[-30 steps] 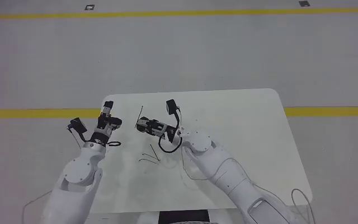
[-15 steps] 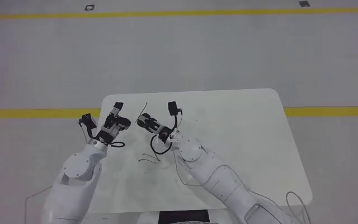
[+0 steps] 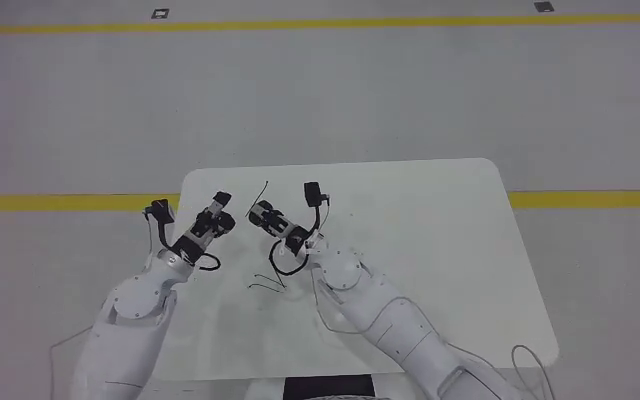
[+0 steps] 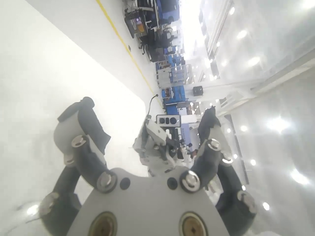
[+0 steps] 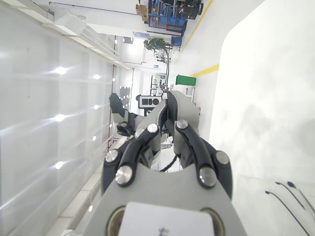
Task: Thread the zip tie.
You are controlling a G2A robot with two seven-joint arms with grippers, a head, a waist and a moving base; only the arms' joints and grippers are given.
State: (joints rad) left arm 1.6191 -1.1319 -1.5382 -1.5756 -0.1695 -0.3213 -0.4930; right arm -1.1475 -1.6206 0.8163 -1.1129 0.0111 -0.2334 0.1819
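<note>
My right gripper [image 3: 260, 211] is shut on a thin black zip tie [image 3: 265, 191], whose free end sticks up from the fingertips toward the table's far side. The right wrist view shows the tie [image 5: 167, 69] rising straight out of the closed gripper [image 5: 169, 97]. Just to its left, my left gripper [image 3: 220, 208] stands open and holds nothing. In the left wrist view its fingers [image 4: 85, 106] are spread wide, with the right gripper and its tie [image 4: 150, 104] farther off between them. The two grippers face each other a short gap apart.
Several spare black zip ties [image 3: 268, 279] lie on the white table [image 3: 420, 220] just in front of the grippers, and they show again as zip ties [image 5: 285, 190] in the right wrist view. The table's left edge is close to the left arm.
The left gripper has moved right and a little nearer to me, closing the gap to the right gripper. The right gripper has shifted slightly away from me with the tie.
</note>
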